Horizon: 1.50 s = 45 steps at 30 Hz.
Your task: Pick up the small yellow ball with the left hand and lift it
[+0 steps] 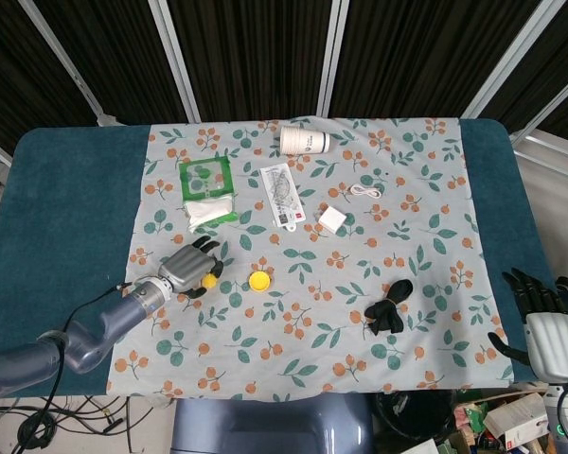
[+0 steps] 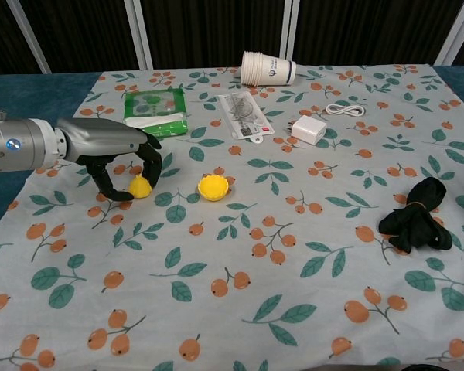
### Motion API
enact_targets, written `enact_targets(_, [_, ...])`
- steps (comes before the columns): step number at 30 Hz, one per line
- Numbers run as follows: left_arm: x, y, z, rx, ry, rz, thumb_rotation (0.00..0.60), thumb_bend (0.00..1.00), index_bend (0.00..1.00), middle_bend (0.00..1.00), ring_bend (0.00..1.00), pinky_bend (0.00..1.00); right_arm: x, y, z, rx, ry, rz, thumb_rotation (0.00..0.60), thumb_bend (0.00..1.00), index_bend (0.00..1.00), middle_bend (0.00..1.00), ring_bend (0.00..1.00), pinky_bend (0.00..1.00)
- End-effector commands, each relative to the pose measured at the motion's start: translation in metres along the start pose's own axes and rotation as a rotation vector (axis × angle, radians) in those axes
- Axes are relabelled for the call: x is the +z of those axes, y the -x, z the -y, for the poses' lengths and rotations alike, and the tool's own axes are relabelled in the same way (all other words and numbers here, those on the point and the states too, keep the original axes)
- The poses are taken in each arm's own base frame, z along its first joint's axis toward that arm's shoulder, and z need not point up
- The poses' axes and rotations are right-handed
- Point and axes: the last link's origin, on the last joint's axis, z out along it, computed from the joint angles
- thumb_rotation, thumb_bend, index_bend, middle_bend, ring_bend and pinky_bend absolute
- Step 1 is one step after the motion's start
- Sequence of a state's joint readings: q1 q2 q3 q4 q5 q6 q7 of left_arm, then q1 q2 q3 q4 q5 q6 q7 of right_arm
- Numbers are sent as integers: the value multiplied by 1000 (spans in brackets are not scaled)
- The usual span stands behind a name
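Note:
The small yellow ball (image 2: pixel 141 186) (image 1: pixel 209 280) lies on the floral cloth at the left. My left hand (image 2: pixel 112 147) (image 1: pixel 185 267) reaches over it from the left. The thumb curls under the ball's left side and the fingers (image 2: pixel 153 161) press its right side, so the ball is pinched while it rests on the cloth. My right hand (image 1: pixel 541 326) hangs off the table's lower right corner with its fingers apart and nothing in it.
A larger yellow object (image 2: pixel 213 186) sits just right of the ball. A green wipes pack (image 2: pixel 155 107), a flat packet (image 2: pixel 245 114), stacked paper cups (image 2: pixel 267 68), a white charger (image 2: pixel 309 128) and a cable (image 2: pixel 345 110) lie further back. A black cloth bundle (image 2: pixel 417 216) is at the right.

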<state>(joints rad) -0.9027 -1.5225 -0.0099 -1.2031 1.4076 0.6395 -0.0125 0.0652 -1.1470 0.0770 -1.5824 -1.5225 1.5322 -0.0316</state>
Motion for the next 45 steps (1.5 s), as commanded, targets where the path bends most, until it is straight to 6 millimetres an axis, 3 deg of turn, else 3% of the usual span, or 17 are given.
enact_targets(1, [0,-1,0,-4,1,-1,600,387,468,482,63,54,0,0,0,1,4,-1,600,93,111,72,107,189])
enact_targets(6, [-2,-9,1,-17,1,-36,600,387,468,480,63,63,0,-1,0,0,6,-4,600,95,111,71,107,190])
enact_targets(12, [-7,-32,-2,-39,16,-140,600,387,469,476,74,96,0,-1,0,1,7,-5,600,96,111,71,107,190])
enact_targets(19, [-5,-46,-27,-47,72,-286,600,387,473,472,74,108,0,-2,0,2,9,-8,600,96,111,71,107,190])
enact_targets(30, [13,-45,-65,13,151,-317,600,386,473,472,74,108,0,-3,-1,6,19,-12,600,98,111,72,107,190])
enact_targets(45, [27,-24,-63,38,134,-258,600,384,472,461,74,107,-1,-3,-1,4,31,-8,600,99,111,72,107,190])
